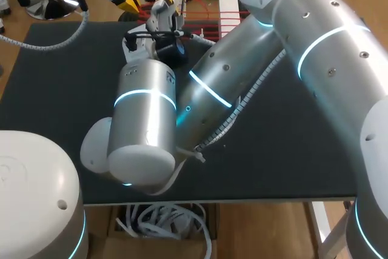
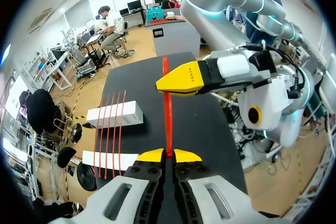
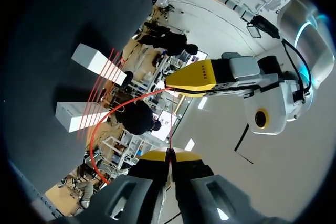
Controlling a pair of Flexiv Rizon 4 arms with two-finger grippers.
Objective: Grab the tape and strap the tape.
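Left gripper (image 2: 169, 155) and right gripper (image 3: 170, 153) clamp red tape (image 2: 168, 124) near table (image 1: 291, 150) edge.

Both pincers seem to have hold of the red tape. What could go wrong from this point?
1. The red tape is pinched in both the left pincer and the right pincer. In the right wrist view a loose length curves away, so it might twist or stick to itself.
2. Red strips already span the two white blocks; a new one could land crooked or across them.
3. The pincers sit close together; a bump seems possible.
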